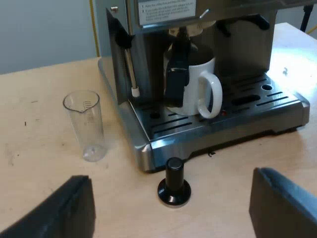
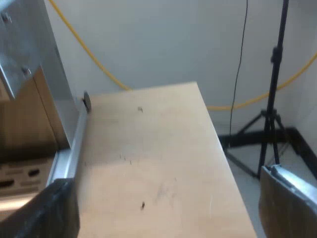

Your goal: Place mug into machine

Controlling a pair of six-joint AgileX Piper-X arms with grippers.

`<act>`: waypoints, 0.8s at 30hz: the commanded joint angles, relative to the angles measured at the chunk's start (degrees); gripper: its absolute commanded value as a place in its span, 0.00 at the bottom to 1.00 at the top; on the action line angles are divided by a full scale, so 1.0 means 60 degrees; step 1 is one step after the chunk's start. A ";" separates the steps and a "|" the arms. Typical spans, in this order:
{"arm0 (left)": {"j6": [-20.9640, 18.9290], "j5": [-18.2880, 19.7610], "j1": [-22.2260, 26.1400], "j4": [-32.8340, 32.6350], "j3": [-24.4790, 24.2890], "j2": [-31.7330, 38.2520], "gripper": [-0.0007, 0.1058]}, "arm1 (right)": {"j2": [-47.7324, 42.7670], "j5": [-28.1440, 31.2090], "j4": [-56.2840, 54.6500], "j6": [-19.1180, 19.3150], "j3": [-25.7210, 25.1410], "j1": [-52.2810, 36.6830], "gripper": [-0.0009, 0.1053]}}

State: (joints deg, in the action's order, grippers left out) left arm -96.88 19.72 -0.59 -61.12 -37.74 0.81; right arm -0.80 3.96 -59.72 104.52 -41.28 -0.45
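Left wrist view shows you the mug [image 1: 198, 84] already standing on the machine's [image 1: 237, 49] drip tray [image 1: 277, 106] under the spout, where coffee would fall, so left gripper [image 1: 171, 213] and right gripper [image 2: 168, 218] hang wide open, empty.

A clear measuring glass [image 1: 85, 126] stands upright on the wooden table [image 1: 39, 94] and looks empty. A tamper with a black knob [image 1: 174, 183] stands near it, not touching. Beyond the table edge stands a black tripod [image 2: 271, 116], and a yellow cable [image 2: 94, 62] runs along the pale wall [image 2: 163, 39].
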 commanded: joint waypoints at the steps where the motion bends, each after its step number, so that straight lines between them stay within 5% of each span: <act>1: -0.0021 -0.0037 0.0023 0.0608 0.0403 0.1321 0.63 | -0.0382 -0.0059 0.0140 0.0038 0.0330 -0.0002 0.80; 14: -0.0021 -0.0037 0.0023 0.0942 0.1620 0.1321 0.63 | -0.0366 -0.0059 0.0122 0.0038 0.1597 -0.0002 0.80; 24: -0.0021 -0.0037 0.0023 0.0979 0.1647 0.1321 0.63 | -0.0366 -0.0059 0.0044 0.0038 0.1791 -0.0002 0.80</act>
State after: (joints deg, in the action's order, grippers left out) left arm -96.88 19.72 -0.59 -56.16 -27.68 0.70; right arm -0.71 3.96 -59.72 104.52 -30.35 -0.45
